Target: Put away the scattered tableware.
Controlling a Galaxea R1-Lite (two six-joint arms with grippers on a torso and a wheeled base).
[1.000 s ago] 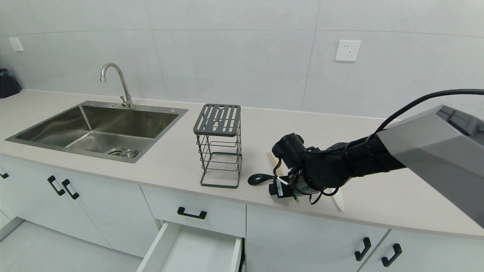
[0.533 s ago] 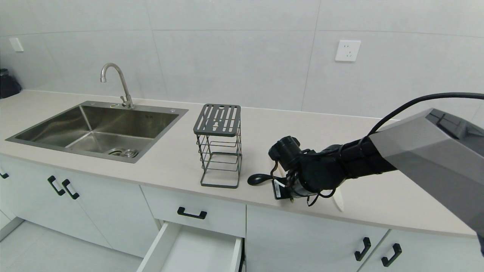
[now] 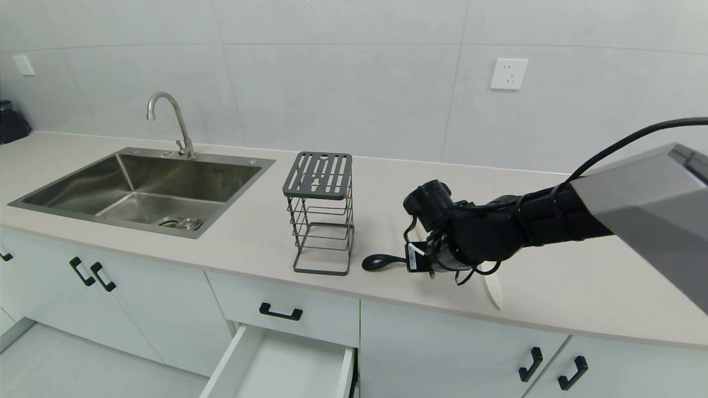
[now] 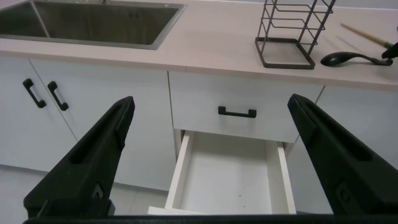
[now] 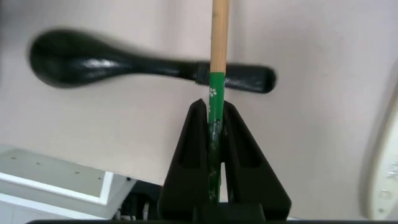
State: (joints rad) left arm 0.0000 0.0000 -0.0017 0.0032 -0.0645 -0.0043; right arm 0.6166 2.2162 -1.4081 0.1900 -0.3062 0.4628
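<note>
right gripper (image 5: 211, 112): clamped on chopstick (image 5: 219, 37), green end
chopstick axis: crosses black spoon (image 5: 93, 59) handle
open drawer (image 3: 285, 367): at 8 o'clock from right gripper, head view

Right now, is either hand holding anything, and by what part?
The right hand grips a chopstick by its green end; the left hand holds nothing.

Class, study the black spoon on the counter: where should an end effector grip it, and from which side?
Probably the slim handle of the black spoon, mid-length, from above, closing across its width: it lies flat on the counter, and the rounded bowl by the rack is wider.
</note>
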